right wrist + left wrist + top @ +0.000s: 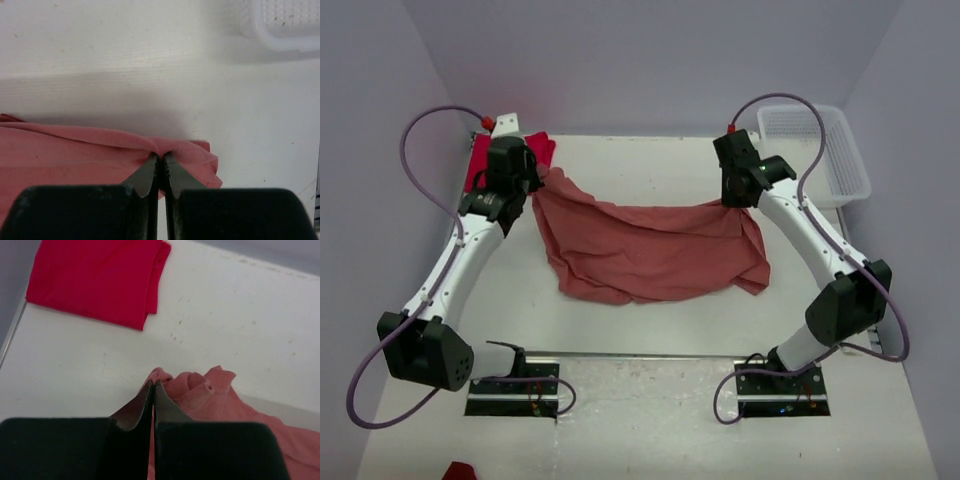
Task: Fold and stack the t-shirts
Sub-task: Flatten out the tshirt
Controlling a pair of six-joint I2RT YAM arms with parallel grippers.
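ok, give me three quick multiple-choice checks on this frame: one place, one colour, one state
1. Where does the red t-shirt lie?
A. far left corner of the table
B. near right corner
C. over the right arm

2. What colour is the basket?
A. blue
B. white
C. black

3. How do the left pincer and right pincer stand on the pink t-shirt?
A. both open above it
B. only the left shut on it
C. both shut on it

Key:
1 A, it lies folded at the far left edge.
2 B, it is white mesh at the far right.
3 C, each wrist view shows the jaws closed on pink cloth.
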